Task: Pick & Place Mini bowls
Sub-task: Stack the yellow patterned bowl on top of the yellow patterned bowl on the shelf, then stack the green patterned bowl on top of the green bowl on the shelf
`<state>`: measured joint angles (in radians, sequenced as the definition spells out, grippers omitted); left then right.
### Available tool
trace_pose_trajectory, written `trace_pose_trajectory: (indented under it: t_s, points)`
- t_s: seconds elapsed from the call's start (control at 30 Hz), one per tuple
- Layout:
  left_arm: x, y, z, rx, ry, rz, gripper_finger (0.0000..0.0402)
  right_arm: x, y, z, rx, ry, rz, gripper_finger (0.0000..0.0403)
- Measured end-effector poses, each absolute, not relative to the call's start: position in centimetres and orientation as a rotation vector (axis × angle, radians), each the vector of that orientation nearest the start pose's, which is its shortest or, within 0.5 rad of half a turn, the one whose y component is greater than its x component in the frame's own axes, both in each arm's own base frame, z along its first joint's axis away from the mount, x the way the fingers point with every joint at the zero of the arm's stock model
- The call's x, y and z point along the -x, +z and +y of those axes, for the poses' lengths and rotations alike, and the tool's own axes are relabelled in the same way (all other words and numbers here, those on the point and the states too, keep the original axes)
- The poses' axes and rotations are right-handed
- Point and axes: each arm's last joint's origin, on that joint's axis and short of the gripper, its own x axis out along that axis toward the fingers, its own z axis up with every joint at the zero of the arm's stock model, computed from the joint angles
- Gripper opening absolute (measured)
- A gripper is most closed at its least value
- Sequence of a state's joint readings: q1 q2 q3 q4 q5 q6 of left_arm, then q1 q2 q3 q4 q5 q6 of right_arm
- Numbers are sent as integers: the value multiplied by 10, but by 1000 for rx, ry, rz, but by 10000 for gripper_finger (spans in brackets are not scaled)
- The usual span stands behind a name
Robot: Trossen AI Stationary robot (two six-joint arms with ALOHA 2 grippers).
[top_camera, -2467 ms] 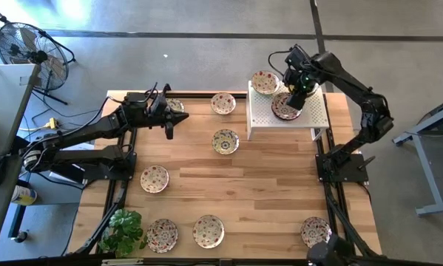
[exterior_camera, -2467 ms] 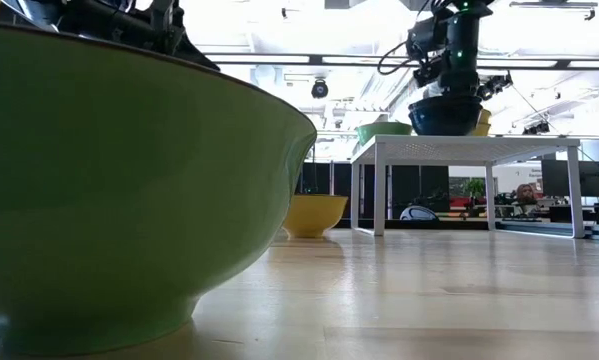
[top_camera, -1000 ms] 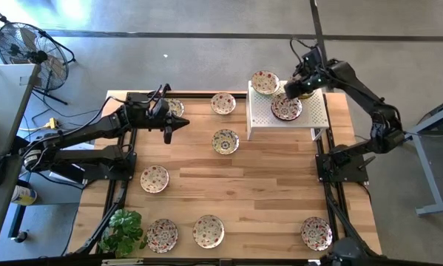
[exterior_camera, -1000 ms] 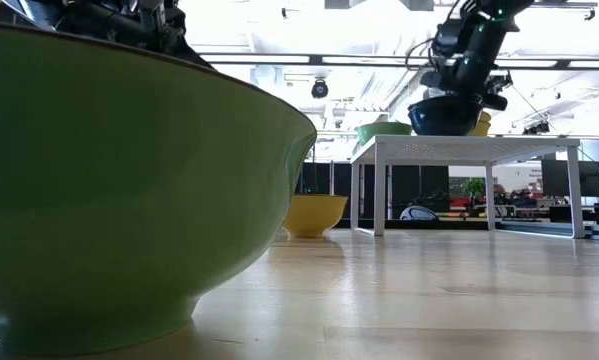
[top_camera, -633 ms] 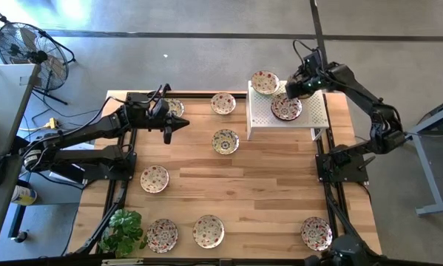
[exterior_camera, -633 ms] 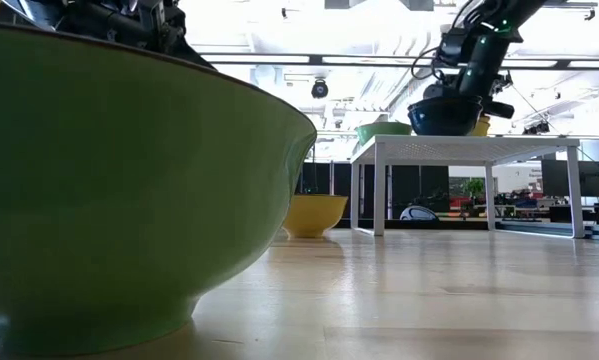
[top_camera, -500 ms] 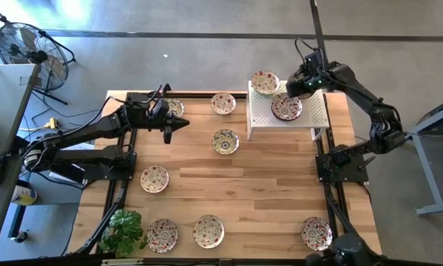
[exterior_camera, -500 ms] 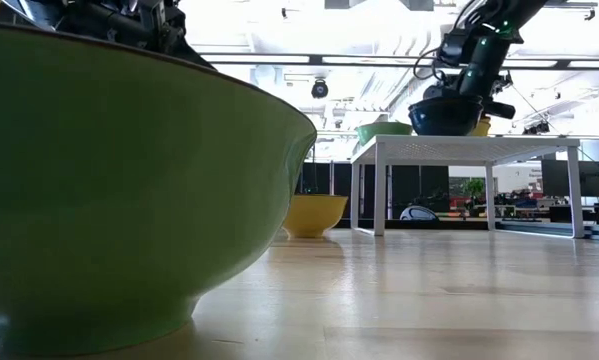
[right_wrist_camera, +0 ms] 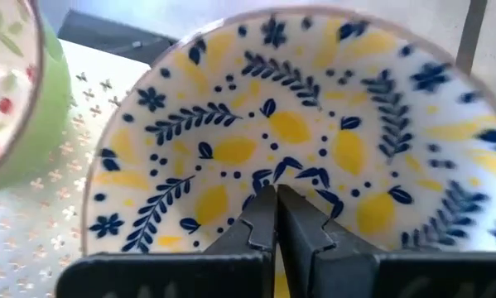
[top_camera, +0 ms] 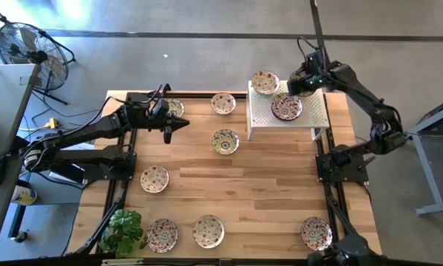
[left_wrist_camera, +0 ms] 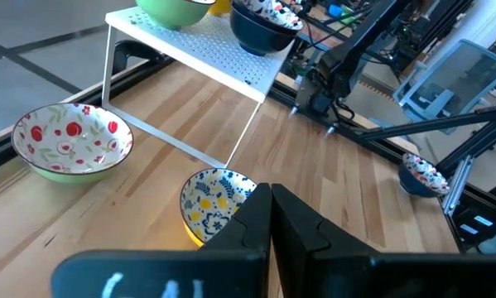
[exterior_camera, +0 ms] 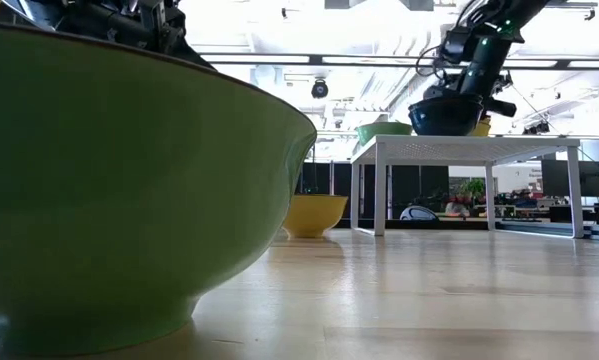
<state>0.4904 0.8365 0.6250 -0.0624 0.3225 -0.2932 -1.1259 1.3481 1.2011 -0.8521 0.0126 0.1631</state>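
Several floral mini bowls lie on the wooden table, such as one at mid table and one to the left. On the white perforated stand sit a green-sided bowl, a dark blue bowl and a yellow lemon-patterned bowl. My right gripper is shut, its tips over the inside of the lemon bowl. It shows in the high view at the stand's far edge. My left gripper, also shut, hovers above a blue-and-yellow bowl at the table's far left. My right gripper points its shut fingertips at the middle of the lemon bowl's inside, slanting down from above. Whether they touch the bowl I cannot tell. The bowl rests on the stand.
A cherry-patterned bowl sits beside the stand's leg. Three more bowls line the near edge, with a plant at the near left corner. A big green bowl fills the low view's left. Bare wood lies at mid table.
My right gripper has let go of the lemon bowl, which stays on the stand, and has moved toward the stand's far edge, still over the bowl. In the last second it has kept moving.
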Motion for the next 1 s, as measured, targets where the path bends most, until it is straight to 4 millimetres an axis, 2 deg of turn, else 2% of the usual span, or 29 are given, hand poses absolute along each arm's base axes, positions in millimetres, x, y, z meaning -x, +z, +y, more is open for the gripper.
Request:
trace_pose_trajectory:
  t_s: [0.17, 0.27, 0.4, 0.5, 0.7, 0.8, 1.0]
  points:
    - [-169, 281, 80, 401, 193, 227, 1, -107, 322, -225, -661, -1135, 721, 0]
    - [-169, 281, 80, 401, 191, 228, 1, -107, 338, -210, -606, -1123, 654, 0]
    - [-169, 280, 79, 407, 192, 234, 1, -113, 359, -185, -482, -1042, 564, 0]
    - [-169, 279, 79, 396, 188, 244, 1, -123, 367, -165, -385, -951, 487, 0]
    - [-168, 278, 78, 383, 170, 263, 1, -143, 359, -132, -242, -721, 245, 0]
    - [-168, 279, 73, 358, 249, 335, 1, -150, 349, -116, -199, -595, 144, 0]
    - [-174, 289, 53, 315, 412, 442, 1, -152, 329, -88, -162, -453, 73, 0]
